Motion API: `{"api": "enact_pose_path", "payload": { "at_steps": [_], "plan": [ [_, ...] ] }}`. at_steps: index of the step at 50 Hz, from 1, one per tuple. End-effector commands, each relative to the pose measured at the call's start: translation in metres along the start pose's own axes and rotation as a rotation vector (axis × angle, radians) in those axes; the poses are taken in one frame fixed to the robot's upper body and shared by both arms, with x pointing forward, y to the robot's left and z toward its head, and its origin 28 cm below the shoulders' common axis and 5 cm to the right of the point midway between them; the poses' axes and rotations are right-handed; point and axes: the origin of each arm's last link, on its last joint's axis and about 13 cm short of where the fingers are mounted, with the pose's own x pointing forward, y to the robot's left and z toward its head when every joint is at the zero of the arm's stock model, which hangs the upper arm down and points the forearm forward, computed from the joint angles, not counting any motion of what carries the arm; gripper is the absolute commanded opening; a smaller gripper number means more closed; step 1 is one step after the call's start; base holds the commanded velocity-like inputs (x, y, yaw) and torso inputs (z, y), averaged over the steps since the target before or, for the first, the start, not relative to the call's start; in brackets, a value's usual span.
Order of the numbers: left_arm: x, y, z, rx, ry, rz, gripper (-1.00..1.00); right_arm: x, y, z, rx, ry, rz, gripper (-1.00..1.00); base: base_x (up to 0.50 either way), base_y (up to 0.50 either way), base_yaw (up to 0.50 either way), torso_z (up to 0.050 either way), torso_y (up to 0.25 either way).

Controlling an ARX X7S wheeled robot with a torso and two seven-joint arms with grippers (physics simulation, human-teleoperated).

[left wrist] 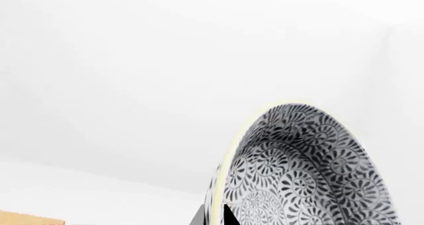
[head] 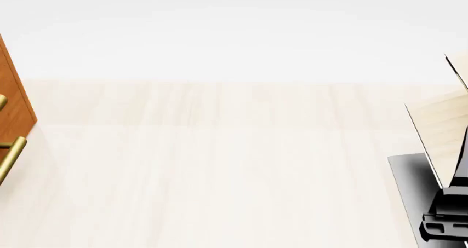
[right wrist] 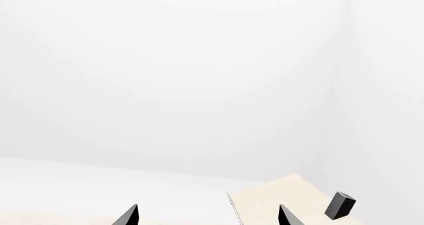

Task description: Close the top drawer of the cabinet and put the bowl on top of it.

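The cabinet [head: 13, 108] shows only as an orange-brown edge with brass handles in the head view; whether the top drawer is shut cannot be told. The bowl [left wrist: 305, 170] sits tilted on edge, pinched at its rim by the left gripper [left wrist: 215, 217], so carry it level. The right gripper [right wrist: 208, 216] hangs wide, empty.

Illumination bright, even and diffuse in all three views; white walls near overexposed, corners barely distinguishable. Renders sharp, no blur or edge distortion. Only soft shading: faint shadow on the pale floor [head: 219, 177] at 9 o'clock beside the cabinet [head: 15, 103].
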Motion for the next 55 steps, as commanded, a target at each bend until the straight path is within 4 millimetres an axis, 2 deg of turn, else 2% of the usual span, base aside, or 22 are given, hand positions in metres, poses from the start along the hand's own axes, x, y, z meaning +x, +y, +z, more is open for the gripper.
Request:
{"api": "enact_pose_path", "payload": {
  "at_steps": [1, 55],
  "plan": [
    [-0.001, 0.011, 0.010, -0.053, -0.049, 0.083, -1.00, 0.001, 0.001, 0.000, -0.003, -0.010, -0.004, 1.00, 0.00, 0.00, 0.00, 0.000, 0.000],
    [-0.012, 0.042, 0.036, -0.166, -0.205, 0.392, -1.00, 0.000, -0.002, 0.001, -0.008, -0.027, -0.017, 1.00, 0.00, 0.00, 0.00, 0.000, 0.001]
  ]
}}
